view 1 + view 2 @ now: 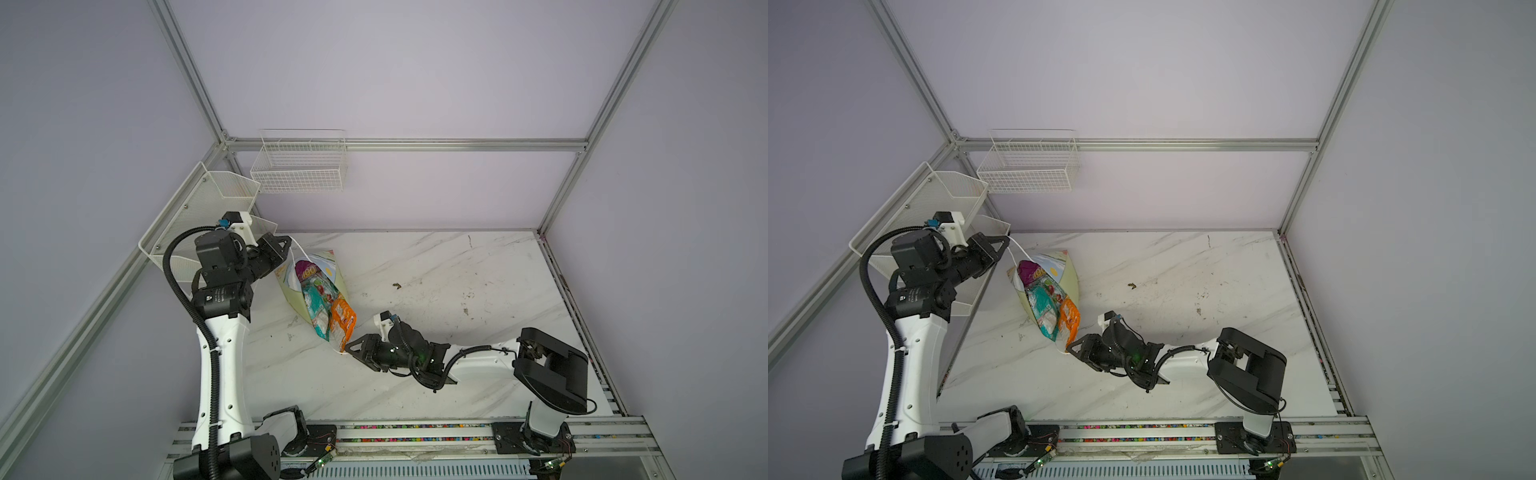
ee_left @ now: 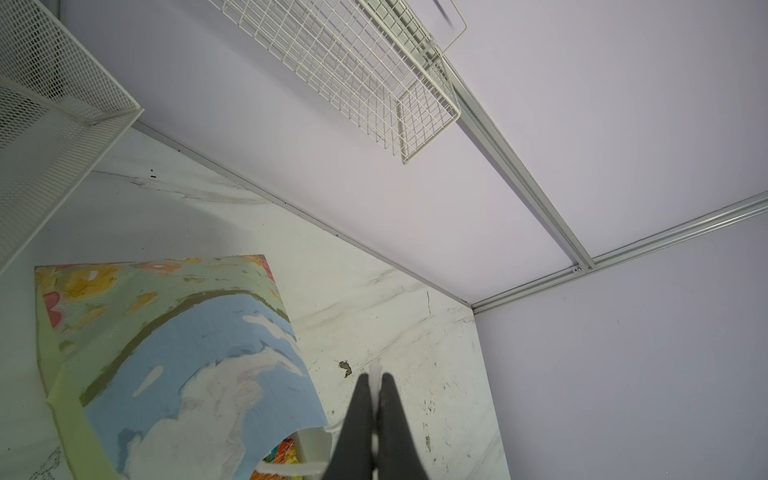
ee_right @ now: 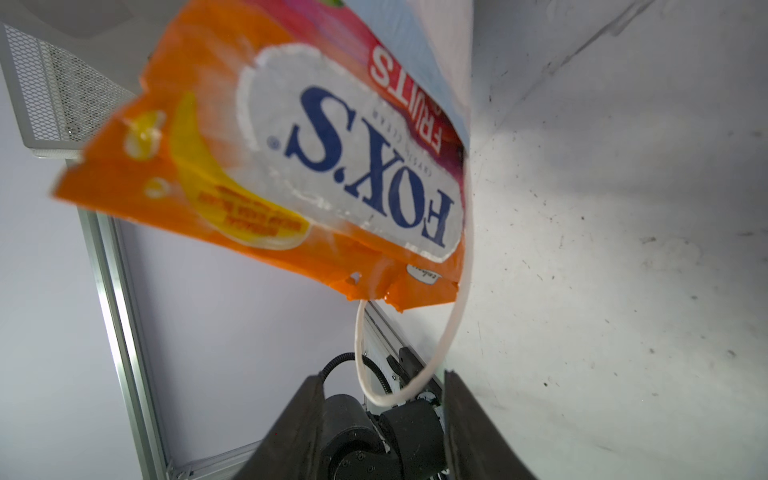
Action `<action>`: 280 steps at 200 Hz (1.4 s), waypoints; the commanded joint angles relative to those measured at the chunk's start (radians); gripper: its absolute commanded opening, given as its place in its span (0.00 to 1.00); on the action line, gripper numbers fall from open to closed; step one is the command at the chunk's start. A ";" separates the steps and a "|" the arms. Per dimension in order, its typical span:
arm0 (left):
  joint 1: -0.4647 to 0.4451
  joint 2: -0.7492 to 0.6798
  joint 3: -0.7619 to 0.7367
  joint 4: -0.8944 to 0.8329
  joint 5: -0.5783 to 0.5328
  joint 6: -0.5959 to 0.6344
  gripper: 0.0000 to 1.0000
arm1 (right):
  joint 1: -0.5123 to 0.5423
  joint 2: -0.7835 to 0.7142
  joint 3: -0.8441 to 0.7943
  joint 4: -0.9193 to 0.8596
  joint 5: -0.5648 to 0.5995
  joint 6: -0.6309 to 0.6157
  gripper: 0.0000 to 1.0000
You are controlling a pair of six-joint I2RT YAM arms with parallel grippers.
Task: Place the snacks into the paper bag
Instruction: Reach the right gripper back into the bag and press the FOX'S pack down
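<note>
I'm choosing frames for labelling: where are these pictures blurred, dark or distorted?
Right wrist view: the orange FOX'S packet is close, lettering sharp but its outer edge smeared; the right tool is blurred and dark. Left wrist view: the left tool is a dark unfocused shape, the paper bag clearer. Both top views: even, dim light, faint shadows, wall rails splaying outward.

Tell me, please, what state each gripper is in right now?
Left gripper: closed on one white cord handle of the paper bag.
Right gripper: open, jaws apart around the other cord handle, not gripping it.
</note>
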 commanded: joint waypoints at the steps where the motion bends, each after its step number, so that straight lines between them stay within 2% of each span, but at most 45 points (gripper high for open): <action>1: 0.005 -0.035 -0.021 0.138 0.032 -0.008 0.02 | 0.005 0.044 0.008 0.068 0.021 0.075 0.44; 24: 0.004 -0.037 -0.020 0.138 0.032 -0.009 0.02 | 0.005 0.074 0.021 0.092 0.020 0.092 0.34; 52: 0.005 -0.038 -0.021 0.137 0.032 -0.008 0.02 | 0.005 0.073 0.028 0.095 0.040 0.090 0.10; 67: 0.004 -0.038 -0.023 0.137 0.033 -0.006 0.02 | 0.005 0.065 0.033 0.081 0.051 0.080 0.00; 115: 0.004 -0.041 -0.026 0.138 0.044 -0.009 0.02 | 0.005 0.011 0.043 0.067 0.082 0.031 0.00; 152: 0.005 -0.053 0.006 0.133 0.094 -0.017 0.02 | -0.005 -0.158 0.105 -0.040 0.158 -0.102 0.00; 200: -0.014 -0.043 0.146 0.127 0.151 -0.058 0.04 | -0.126 -0.302 0.432 -0.383 0.165 -0.384 0.00; 216: -0.031 -0.045 0.160 0.127 0.153 -0.069 0.04 | -0.137 -0.304 0.540 -0.515 0.223 -0.476 0.00; 225: -0.053 -0.051 0.142 0.130 0.142 -0.073 0.05 | -0.147 -0.298 0.544 -0.544 0.221 -0.483 0.00; 256: -0.092 -0.060 0.083 0.131 0.139 -0.062 0.04 | -0.183 -0.265 0.481 -0.538 0.104 -0.464 0.00; 280: -0.111 -0.066 0.087 0.131 0.132 -0.062 0.05 | -0.183 -0.279 0.495 -0.571 0.101 -0.498 0.00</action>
